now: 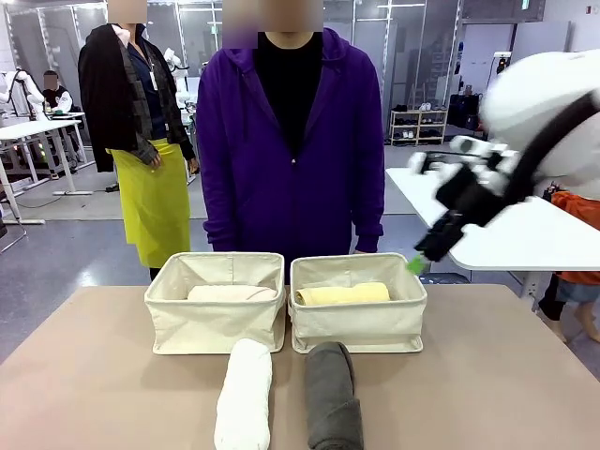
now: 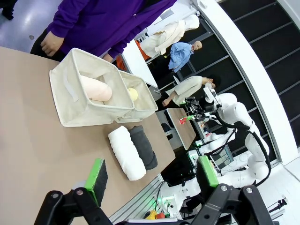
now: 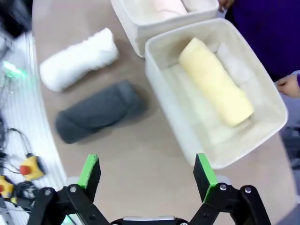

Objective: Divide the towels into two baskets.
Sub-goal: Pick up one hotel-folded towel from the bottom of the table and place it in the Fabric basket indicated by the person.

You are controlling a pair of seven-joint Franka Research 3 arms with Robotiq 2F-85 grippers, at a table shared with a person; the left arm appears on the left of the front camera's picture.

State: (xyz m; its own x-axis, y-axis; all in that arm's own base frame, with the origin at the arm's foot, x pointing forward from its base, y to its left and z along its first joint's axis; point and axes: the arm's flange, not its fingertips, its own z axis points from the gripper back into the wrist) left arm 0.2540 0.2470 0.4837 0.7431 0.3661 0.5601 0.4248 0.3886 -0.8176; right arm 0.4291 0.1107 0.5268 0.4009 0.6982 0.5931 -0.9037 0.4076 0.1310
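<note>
Beyond right gripper [image 3: 146, 169], yellow towel [image 3: 215, 89]

A light brown desk [image 1: 84, 375] is stretching across the foreground, standing on a glossy grey floor [image 1: 66, 253]. Behind it, one white table [image 1: 534, 234] is standing at the right and another white table [image 1: 23, 129] at the far left. A metal shelf rack [image 1: 419, 127] is standing farther back. Dark glass panels [image 1: 56, 42] in pale frames are lining the rear wall, catching pale reflections.
</note>
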